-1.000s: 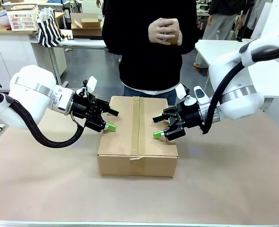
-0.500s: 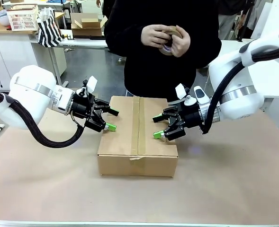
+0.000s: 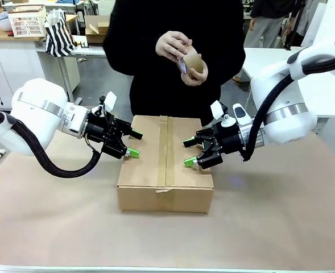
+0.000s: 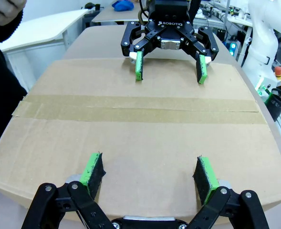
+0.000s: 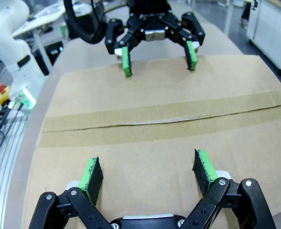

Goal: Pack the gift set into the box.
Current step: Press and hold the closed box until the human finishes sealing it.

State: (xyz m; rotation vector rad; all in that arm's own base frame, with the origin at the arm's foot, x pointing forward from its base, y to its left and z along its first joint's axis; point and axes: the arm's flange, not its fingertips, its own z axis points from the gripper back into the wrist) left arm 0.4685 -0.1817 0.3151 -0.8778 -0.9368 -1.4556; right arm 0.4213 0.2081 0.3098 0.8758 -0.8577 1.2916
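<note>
Sitting closed but unsealed mid-way across the table [image 3: 281,227], the large brown corrugated cardboard box [image 3: 166,156] looks stiff and bulky, perhaps weighty, so it wants squeezing by its two long sides, where the left gripper [image 3: 135,144] and right gripper [image 3: 188,152] hang with fingers spread apart.
</note>
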